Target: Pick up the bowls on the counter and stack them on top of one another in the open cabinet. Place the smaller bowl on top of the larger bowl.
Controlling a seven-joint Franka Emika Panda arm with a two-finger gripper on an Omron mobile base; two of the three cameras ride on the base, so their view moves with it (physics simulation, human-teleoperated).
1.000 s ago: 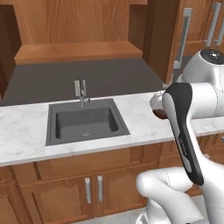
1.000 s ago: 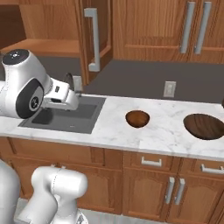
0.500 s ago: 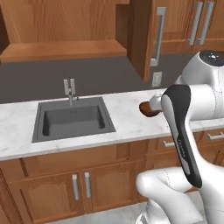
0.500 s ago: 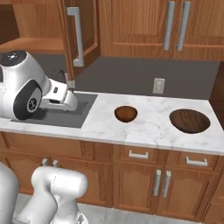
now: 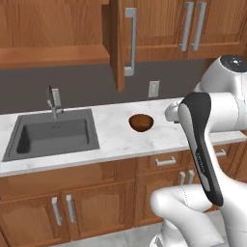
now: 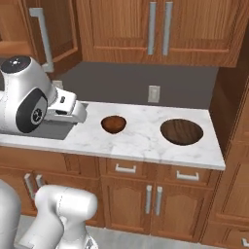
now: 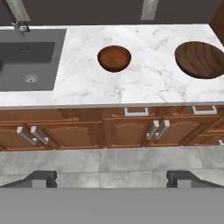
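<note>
The smaller bowl (image 5: 141, 122) (image 6: 113, 124) (image 7: 114, 58), reddish-brown, sits upright on the white marble counter (image 5: 113, 142) (image 6: 141, 142) (image 7: 148, 85) just right of the sink. The larger bowl (image 6: 181, 132) (image 7: 200, 60), dark brown and wide, rests further right near the counter's end. My gripper (image 7: 112, 179) hangs open and empty, held back in front of the counter's edge, well short of both bowls; its dark fingertips (image 7: 40, 178) stand far apart. The open cabinet (image 5: 53, 34) is above the sink, its door (image 5: 121, 43) (image 6: 48, 34) swung out with a grey bar handle.
A dark grey sink (image 5: 53, 132) (image 7: 26, 61) with a faucet (image 5: 52, 102) is set into the counter's left part. Closed wall cabinets (image 6: 155, 29) hang over the bowls. A tall wooden side panel (image 6: 233, 97) bounds the counter on the right. Base cabinets (image 7: 131, 127) line the front.
The base has driven to the right, so the sink and cabinet door have slid left in both base views. The bowls lie where they were. The gripper stays open.
</note>
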